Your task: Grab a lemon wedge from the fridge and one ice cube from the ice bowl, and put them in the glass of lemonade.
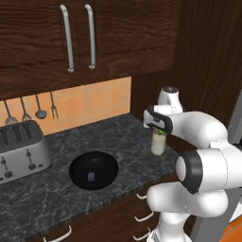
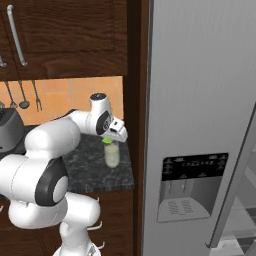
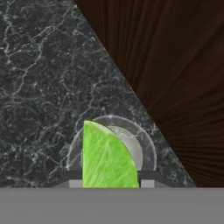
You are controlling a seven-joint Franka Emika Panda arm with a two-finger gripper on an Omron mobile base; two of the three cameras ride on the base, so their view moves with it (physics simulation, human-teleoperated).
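My gripper (image 1: 159,130) hangs just above the glass of lemonade (image 1: 158,145), shut on the lemon wedge (image 1: 161,133), a small yellow-green piece right at the glass's mouth. In the hand view the lemon wedge (image 3: 107,155) sits between the two tips of the gripper (image 3: 109,183), with the glass of lemonade's round rim (image 3: 148,148) directly beneath it. From the right side, the lemon wedge (image 2: 107,141) caps the glass of lemonade (image 2: 112,156) under the gripper (image 2: 111,137). The black ice bowl (image 1: 75,165) lies left of the glass, with an ice cube (image 1: 91,177) inside. The grey fridge (image 2: 200,100) stands to the right.
A silver toaster (image 1: 21,149) stands at the counter's left. Dark wood cabinets (image 1: 94,33) hang overhead, and a wood panel (image 2: 137,75) borders the counter beside the fridge. Utensils (image 1: 40,111) hang on the tiled wall. The fridge's black-panelled dispenser (image 2: 192,185) faces out.
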